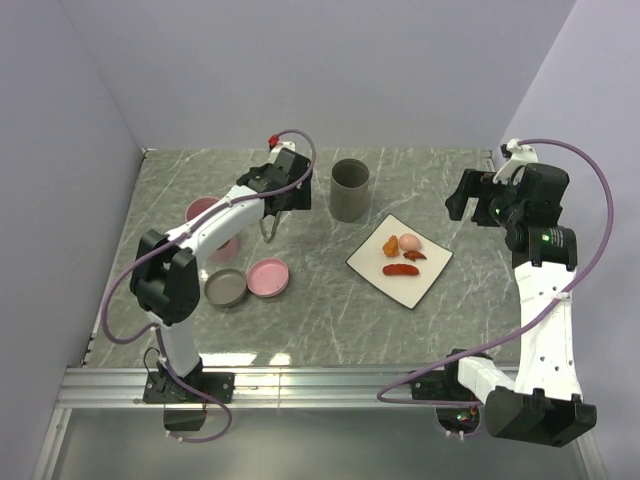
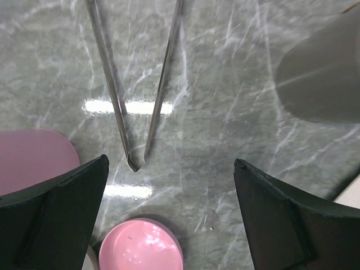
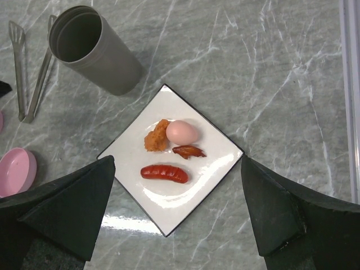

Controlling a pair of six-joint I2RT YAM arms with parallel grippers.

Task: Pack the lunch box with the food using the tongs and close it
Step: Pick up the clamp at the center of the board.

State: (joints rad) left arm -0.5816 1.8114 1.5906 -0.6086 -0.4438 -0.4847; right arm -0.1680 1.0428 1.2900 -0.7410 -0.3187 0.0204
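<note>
While my left gripper (image 2: pixel 170 169) hangs wide open and empty over the marble table (image 2: pixel 225 67), the slim grey metal tongs (image 2: pixel 113 95) lie just beyond its fingers, joined end nearest and two thin arms spreading away. My right gripper (image 3: pixel 177 163), equally wide and empty, hovers well to the right of the white square plate (image 3: pixel 216 169), which bears a red sausage (image 3: pixel 164 173) and, beyond it, a pale pink egg (image 3: pixel 181 132) touching an orange-brown fried bit (image 3: pixel 156 136)

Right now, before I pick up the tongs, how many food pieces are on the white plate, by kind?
Pink egg: 1
Red sausage: 1
Orange fried piece: 1
Dark brown bit: 1
Total on the white plate: 4
</note>
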